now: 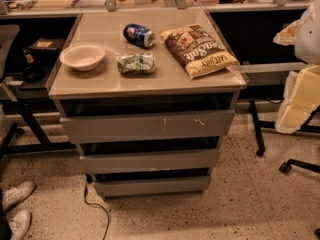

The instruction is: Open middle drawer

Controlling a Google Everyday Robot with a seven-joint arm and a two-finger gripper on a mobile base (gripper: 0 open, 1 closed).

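Centre frame: top drawer (149, 160) front. White shape (311, 29) cut off upper right, the gripper. Gripper in view; open.

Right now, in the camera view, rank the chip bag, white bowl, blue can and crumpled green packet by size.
1. chip bag
2. white bowl
3. blue can and green packet look alike, so unranked.
The gripper is in view.
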